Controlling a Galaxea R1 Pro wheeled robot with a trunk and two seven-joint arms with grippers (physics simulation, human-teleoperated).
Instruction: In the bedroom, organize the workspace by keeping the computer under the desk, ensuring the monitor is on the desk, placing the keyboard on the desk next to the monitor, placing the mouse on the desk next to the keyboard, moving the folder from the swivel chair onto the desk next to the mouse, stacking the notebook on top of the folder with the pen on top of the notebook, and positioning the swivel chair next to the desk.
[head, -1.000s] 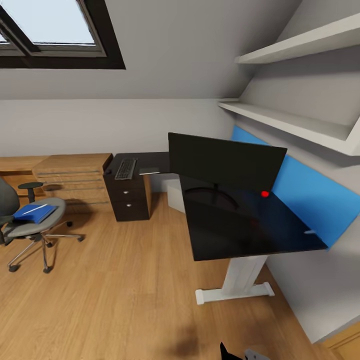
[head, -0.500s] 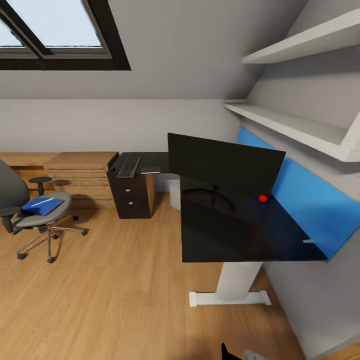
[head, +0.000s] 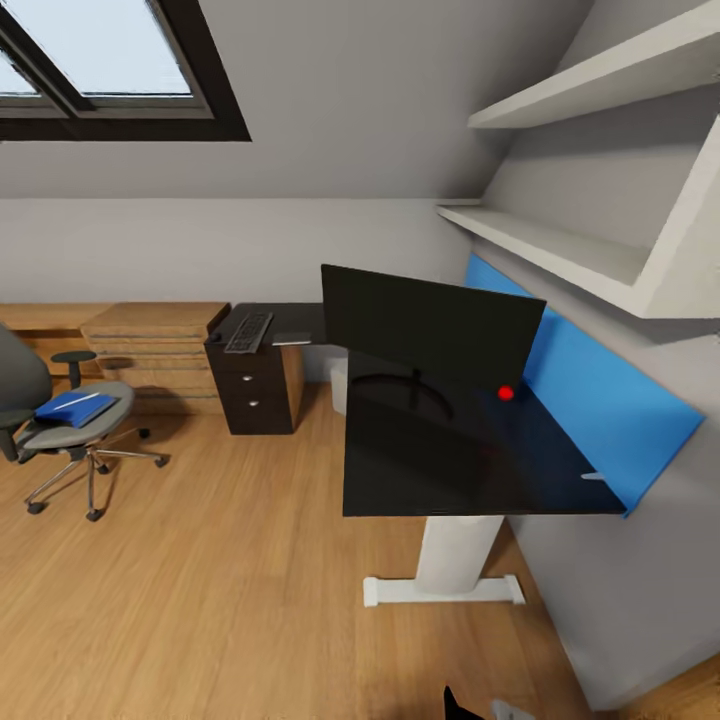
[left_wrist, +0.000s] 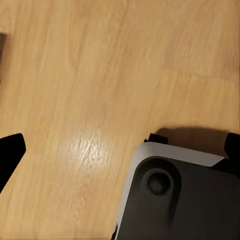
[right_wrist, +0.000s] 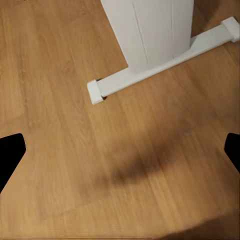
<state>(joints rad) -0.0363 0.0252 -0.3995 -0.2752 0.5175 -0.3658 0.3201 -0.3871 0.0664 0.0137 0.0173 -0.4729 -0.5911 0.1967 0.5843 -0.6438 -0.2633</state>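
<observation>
Bedroom seen from across the wood floor (head: 230, 580).
Monitor (head: 430, 325) and keyboard (head: 250, 332) sit on the table (head: 470, 470); folder (head: 75, 408) with pen (head: 78, 398) lies on the chair (head: 60, 425). Both pincers (left_wrist: 120, 150) (right_wrist: 120, 145) hang spread wide, holding nothing.

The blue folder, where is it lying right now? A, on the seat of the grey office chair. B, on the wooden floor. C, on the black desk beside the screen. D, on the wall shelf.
A: the head view shows the blue folder lying flat on the seat of the office chair, well away from the black desk.
</observation>
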